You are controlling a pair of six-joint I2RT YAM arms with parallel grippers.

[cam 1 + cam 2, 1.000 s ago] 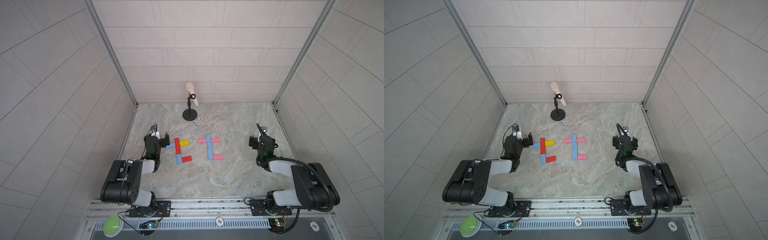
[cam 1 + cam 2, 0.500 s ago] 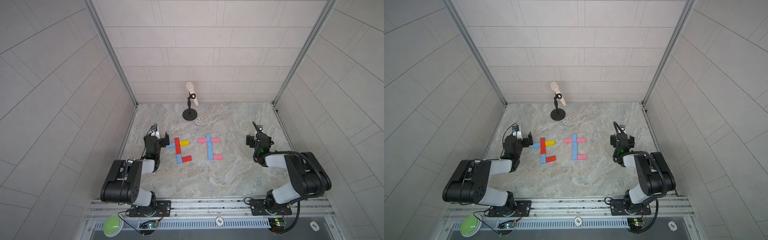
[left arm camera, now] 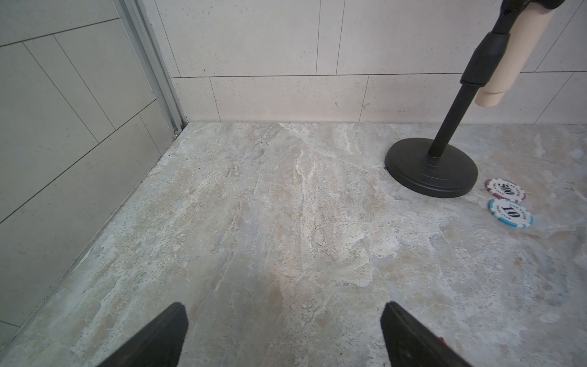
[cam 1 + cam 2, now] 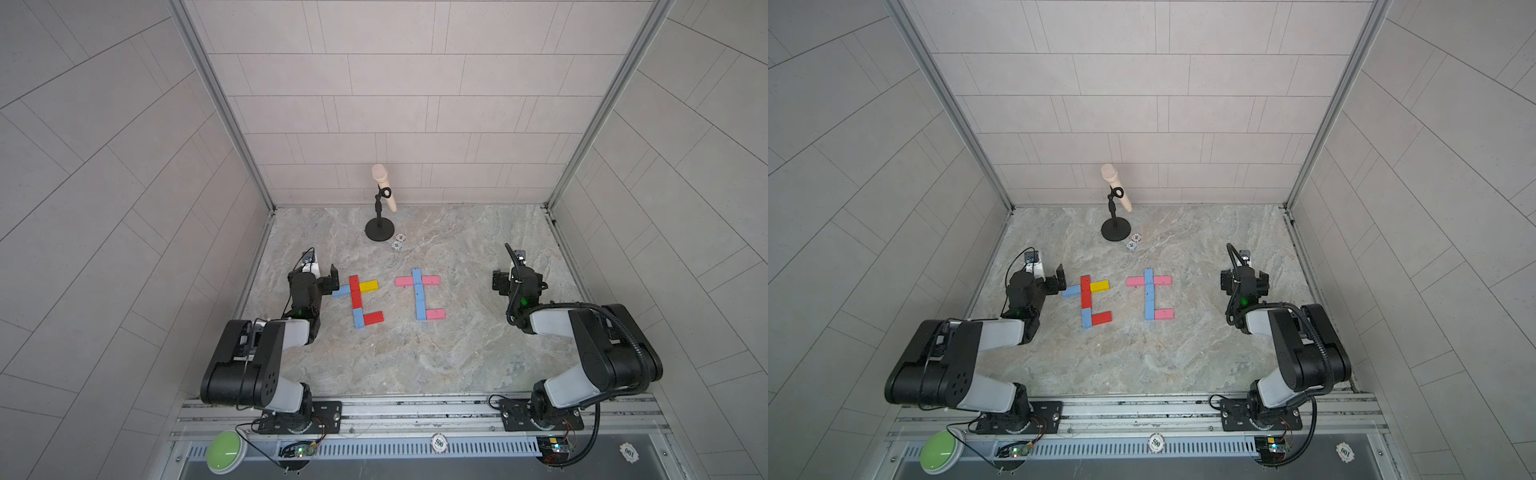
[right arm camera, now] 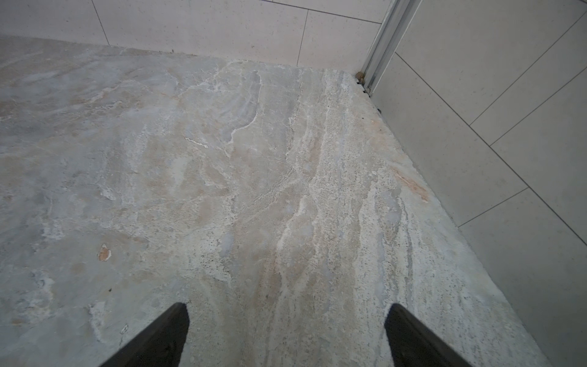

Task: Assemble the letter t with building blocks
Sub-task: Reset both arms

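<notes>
- Left jaws: spread wide, empty.
- Building blocks (image 4: 354, 293): 2 t-shapes on table (image 4: 415, 365); light blue block (image 4: 341, 291) just beside left jaws, at their 3 o'clock.
- Right jaws: wide, empty, well apart at 3 o'clock of blocks.
- Risk: left arm swinging out nudges that block askew.

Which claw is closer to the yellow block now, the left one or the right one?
Left. The left claw sits just across the red stem from the yellow block; the right claw is far off, beyond the pink-and-blue t.
</notes>
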